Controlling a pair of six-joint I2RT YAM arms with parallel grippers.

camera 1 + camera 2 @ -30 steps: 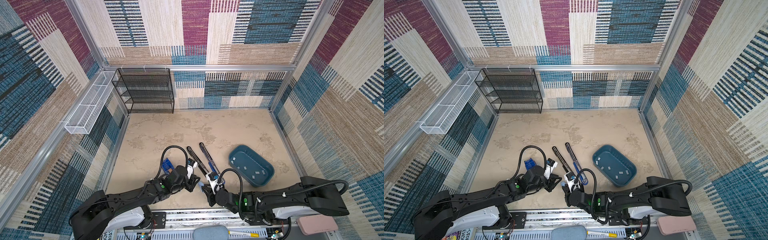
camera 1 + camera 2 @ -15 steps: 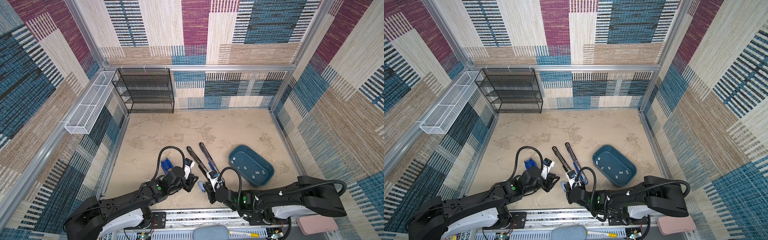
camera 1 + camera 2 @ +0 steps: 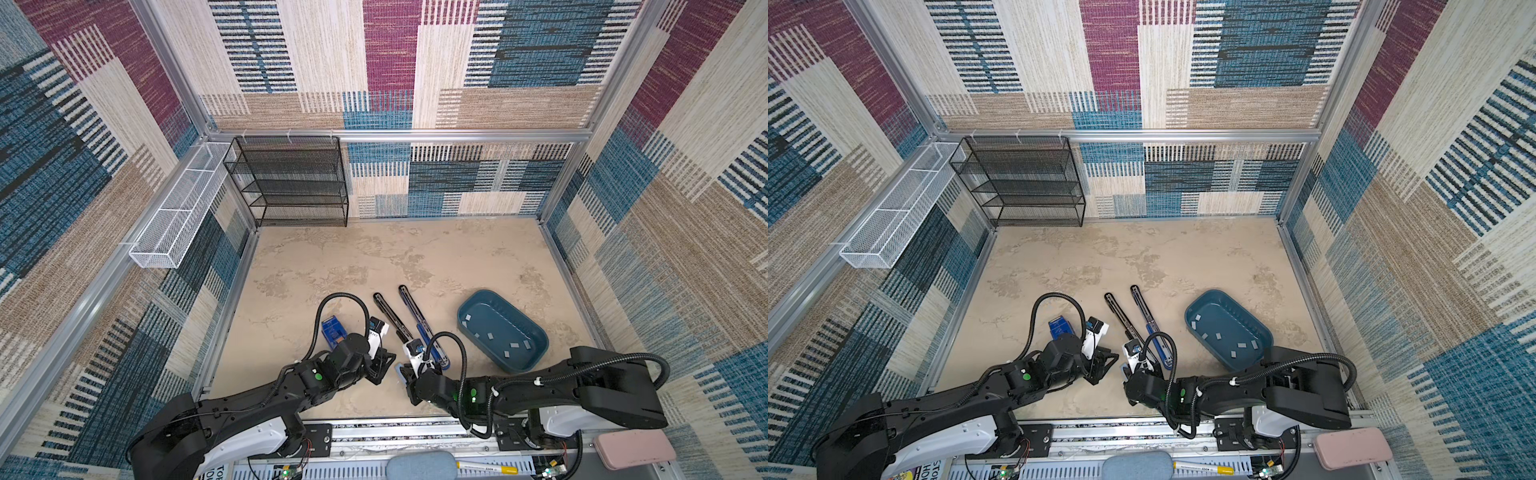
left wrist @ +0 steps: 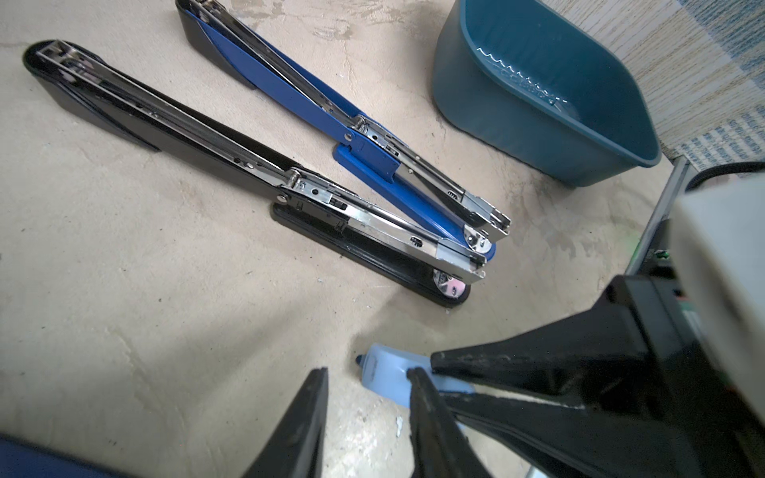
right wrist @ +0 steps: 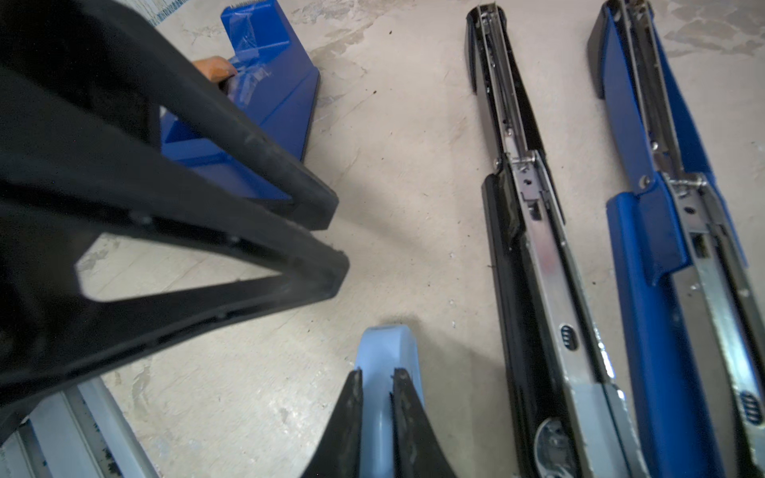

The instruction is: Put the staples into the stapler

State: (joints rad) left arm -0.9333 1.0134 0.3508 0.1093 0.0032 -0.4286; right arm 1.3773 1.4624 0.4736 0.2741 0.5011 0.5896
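Both top views are showing the staples (image 3: pixel 514 344), lying in the teal bin (image 3: pixel 494 307) near the desk's right edge. Close up, the right gripper (image 5: pixel 377 372) is squeezing a pale blue thing (image 5: pixel 385 347). The left gripper (image 4: pixel 366 372) is hanging beside it, fingers a little apart, holding nothing. A black stapler (image 4: pixel 248 165) and a blue stapler (image 4: pixel 298 91) are lying open by the front edge.

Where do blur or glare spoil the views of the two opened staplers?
Left wrist view: black long-arm stapler and blue long-arm stapler sharp, chrome rails glinting; left gripper out of focus in the foreground. Right wrist view: both staplers soften close to the lens; pale-blue plastic piece clear. Both top views: even light, staplers tiny.
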